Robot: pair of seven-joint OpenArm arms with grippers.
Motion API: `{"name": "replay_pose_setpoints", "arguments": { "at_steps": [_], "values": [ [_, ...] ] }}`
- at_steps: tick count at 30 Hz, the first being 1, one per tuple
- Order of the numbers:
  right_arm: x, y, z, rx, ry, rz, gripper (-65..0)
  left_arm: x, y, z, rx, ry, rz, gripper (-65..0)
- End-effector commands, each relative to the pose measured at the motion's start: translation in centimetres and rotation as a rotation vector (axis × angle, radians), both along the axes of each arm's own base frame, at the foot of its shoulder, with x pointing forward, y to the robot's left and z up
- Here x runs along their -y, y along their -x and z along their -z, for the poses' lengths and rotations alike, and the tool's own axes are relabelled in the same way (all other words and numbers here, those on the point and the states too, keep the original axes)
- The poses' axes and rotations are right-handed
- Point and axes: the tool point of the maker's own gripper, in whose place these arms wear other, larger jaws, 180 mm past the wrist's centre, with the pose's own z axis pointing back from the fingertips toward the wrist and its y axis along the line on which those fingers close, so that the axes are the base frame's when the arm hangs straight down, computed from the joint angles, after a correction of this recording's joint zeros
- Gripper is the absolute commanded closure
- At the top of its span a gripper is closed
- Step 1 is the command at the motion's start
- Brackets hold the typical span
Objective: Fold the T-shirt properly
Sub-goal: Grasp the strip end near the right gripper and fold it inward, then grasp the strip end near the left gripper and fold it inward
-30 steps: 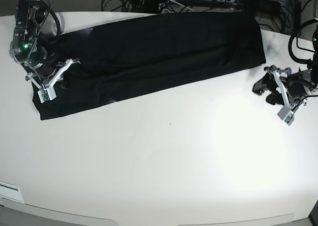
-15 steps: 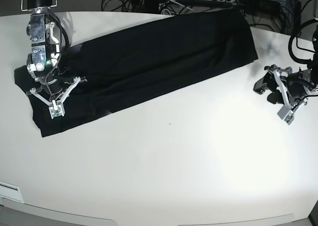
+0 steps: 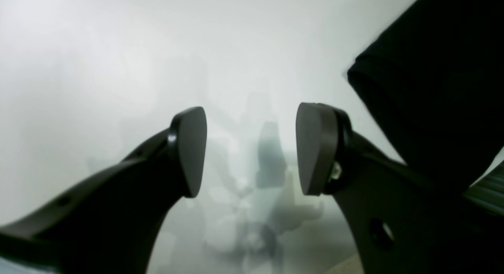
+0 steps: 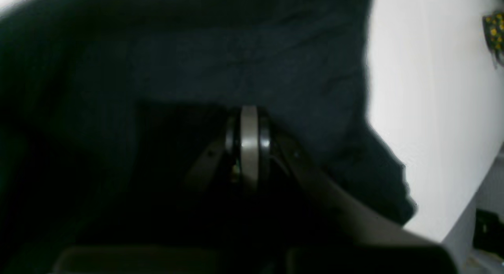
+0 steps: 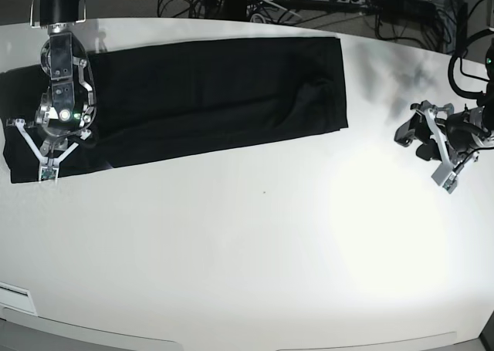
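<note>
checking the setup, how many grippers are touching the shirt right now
1. The right gripper is shut on the T-shirt at its left end; the left gripper hangs open over bare table, off the cloth.

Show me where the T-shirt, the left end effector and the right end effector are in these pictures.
T-shirt (image 5: 216,89): base view, middle of the black cloth.
Left end effector (image 3: 251,150): left wrist view, gap between the open pads.
Right end effector (image 4: 249,142): right wrist view, closed tips over the cloth.

The base view looks down from high over the white table (image 5: 255,251). Each wrist view peers close along its pincer; the right one shares the long black cloth T-shirt (image 5: 201,96) (image 4: 275,53).
</note>
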Motion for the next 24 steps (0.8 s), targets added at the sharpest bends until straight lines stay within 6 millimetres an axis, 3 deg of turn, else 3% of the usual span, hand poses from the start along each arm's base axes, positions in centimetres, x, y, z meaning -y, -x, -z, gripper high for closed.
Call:
{"name": "replay_pose_setpoints", "arguments": {
  "at_steps": [1, 3, 6, 8, 14, 20, 24],
  "values": [
    [1.0, -2.1, -3.0, 0.086, 0.048, 0.002, 0.0, -0.6, -1.0, -1.3, 0.045, -0.017, -0.019, -37.3],
    [1.2, -3.5, -4.5, 0.119, 0.049, 0.017, -0.2, -1.4, -1.3, -0.4, 0.043, -0.046, -0.11, -37.3],
    [1.2, -4.5, -5.7, 0.119, 0.016, 0.056, -13.7, -1.9, -1.0, 1.2, 0.031, -0.012, -0.25, -37.3],
    [0.9, -4.6, -5.7, 0.085, 0.004, 0.042, -18.7, -1.4, -0.2, 2.1, 0.025, 0.061, -0.31, -37.3],
    [0.2, -5.4, -6.1, 0.092, -0.01, -0.022, -21.5, 0.1, 2.4, 2.1, 0.029, 0.376, -0.435, -37.3],
    [-0.2, -6.4, -7.0, 0.105, 0.014, -0.088, -21.5, 4.6, 7.2, 3.7, -0.077, 0.597, -0.383, -37.3],
    [-0.4, -6.5, -7.2, 0.107, 0.017, -0.099, -21.5, 7.8, 9.2, 5.4, -0.152, 0.677, -0.391, -37.3]
  ]
}}
